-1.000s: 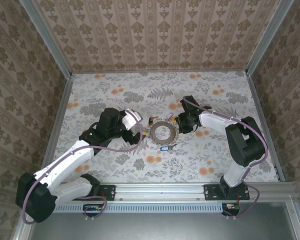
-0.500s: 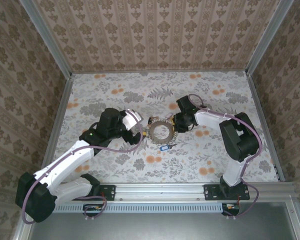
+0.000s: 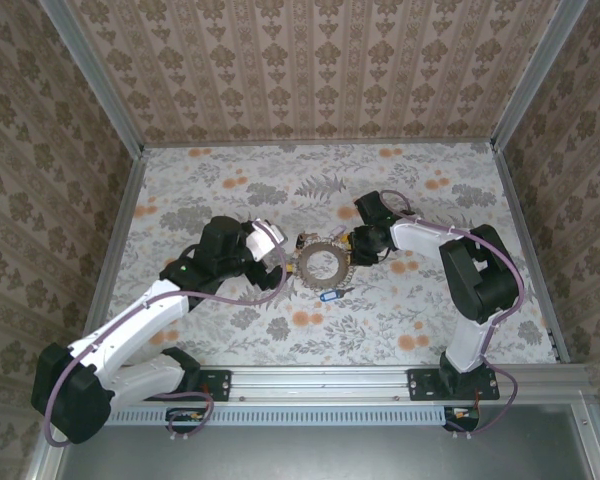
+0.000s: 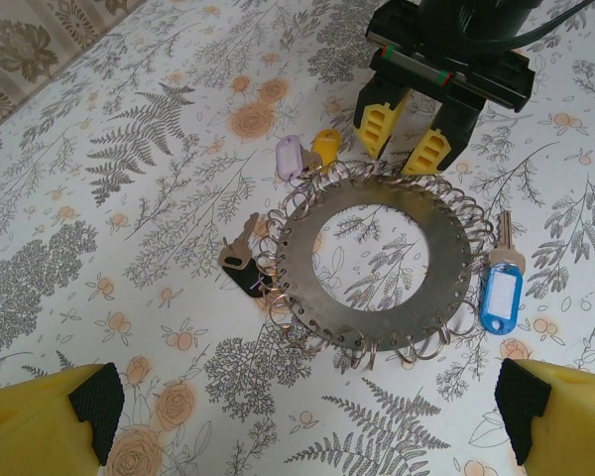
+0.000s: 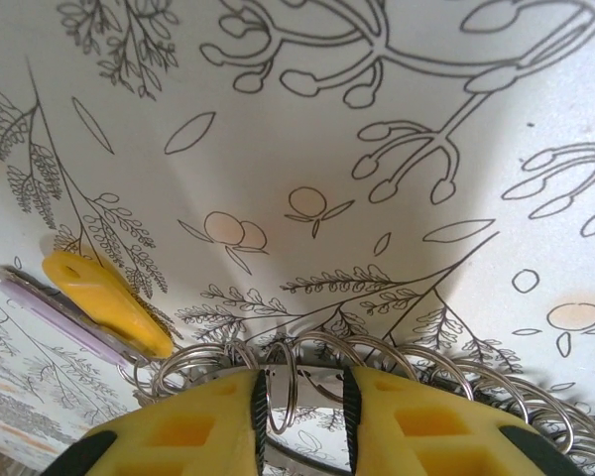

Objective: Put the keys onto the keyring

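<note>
Keyring [image 4: 297, 248] lies flat mid-tabletop. Right gripper [image 5: 299, 397] is at its far rim, jaws narrow around one small wire loop, and I can't tell if it's pinched. Left gripper [image 4: 307, 407] hangs wide open over the ring's left side. The blue-tagged key [image 4: 498, 288] lies against the near rim, about a quarter of the way round the ring from the right jaws, so I'd guess neither arm is clearly nearer.

Right gripper [image 3: 351, 244] is moved slightly to the left, in against the far-right rim of the keyring [image 3: 307, 265]; a second ago it was set slightly further off. Right elbow [image 3: 477, 268] is drawn in leftward with it.
</note>
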{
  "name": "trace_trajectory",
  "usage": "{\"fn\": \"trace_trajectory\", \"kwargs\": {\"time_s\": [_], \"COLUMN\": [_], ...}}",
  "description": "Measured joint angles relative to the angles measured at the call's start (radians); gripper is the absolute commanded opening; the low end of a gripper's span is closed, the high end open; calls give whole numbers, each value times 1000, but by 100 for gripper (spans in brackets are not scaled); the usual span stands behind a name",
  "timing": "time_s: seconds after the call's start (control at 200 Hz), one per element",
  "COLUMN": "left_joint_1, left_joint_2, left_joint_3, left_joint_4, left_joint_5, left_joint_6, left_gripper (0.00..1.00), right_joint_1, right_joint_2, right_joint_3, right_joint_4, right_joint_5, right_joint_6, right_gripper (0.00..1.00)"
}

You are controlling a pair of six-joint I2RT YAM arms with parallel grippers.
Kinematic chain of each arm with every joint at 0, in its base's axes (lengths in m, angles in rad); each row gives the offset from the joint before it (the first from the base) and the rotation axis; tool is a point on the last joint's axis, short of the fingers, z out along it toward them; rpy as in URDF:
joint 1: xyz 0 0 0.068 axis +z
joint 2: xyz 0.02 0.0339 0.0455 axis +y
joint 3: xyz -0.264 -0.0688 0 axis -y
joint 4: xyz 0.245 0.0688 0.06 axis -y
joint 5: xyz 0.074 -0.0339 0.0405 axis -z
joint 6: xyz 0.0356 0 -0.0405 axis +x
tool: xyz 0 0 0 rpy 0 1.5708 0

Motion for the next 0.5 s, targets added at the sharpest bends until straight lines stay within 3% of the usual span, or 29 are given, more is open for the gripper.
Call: {"fn": "trace_trajectory", "kwargs": {"time_s": [0.165,0.425,0.5], "left_joint_1": [0,0,0], "left_joint_2": [0,0,0], "left_joint_3": [0,0,0], "left_joint_4": [0,0,0], "left_joint_5": [0,0,0], "left_joint_6": [0,0,0], "left_gripper": [100,100,100], "right_joint_1": [0,0,0], "right_joint_2": [2,28,29], "right_joint_3": [4,13,13], "right_joint_4": [0,14,19], "right_joint_5": [0,0,0], "right_joint_6": [13,44,48], "right_gripper": [24,26,19]}}
